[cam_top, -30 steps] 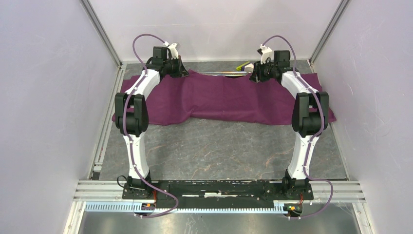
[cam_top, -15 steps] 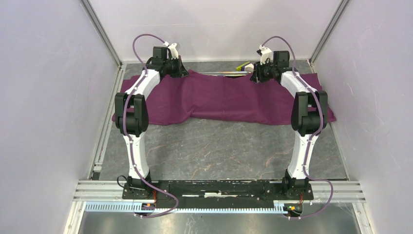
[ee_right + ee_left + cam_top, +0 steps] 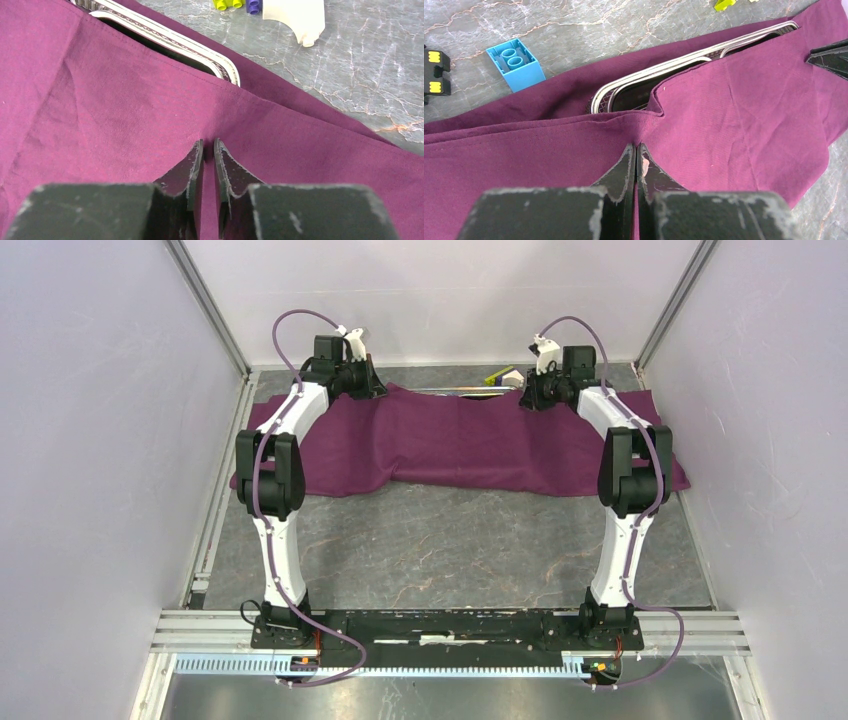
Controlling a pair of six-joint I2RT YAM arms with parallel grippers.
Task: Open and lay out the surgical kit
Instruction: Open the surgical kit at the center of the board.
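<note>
Right wrist: right tool [image 3: 209, 146] has pinched purple cloth [image 3: 115, 105] (left tool [image 3: 637, 149] unchanged).

The cloth [image 3: 450, 445] lies over the tray [image 3: 644, 75], block [image 3: 514, 62] beyond it.

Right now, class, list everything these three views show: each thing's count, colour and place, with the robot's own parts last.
purple cloth: one, dark purple, across the table's far half, draped over the tray.
steel tray: one, shiny silver, mostly under the cloth, far rim showing.
blue block: one, light blue, on the table beyond the cloth, left side.
yellow-green piece: one, beyond the tray, right side.
small purple piece: one, beside the yellow-green piece.
cream-white piece: one, next to those.
table: one, grey marbled.
arms: two, white and black, reaching to the cloth's far edge.
left gripper: black, shut on a cloth fold.
right gripper: black, jaws nearly together at the cloth; grip unclear.
</note>
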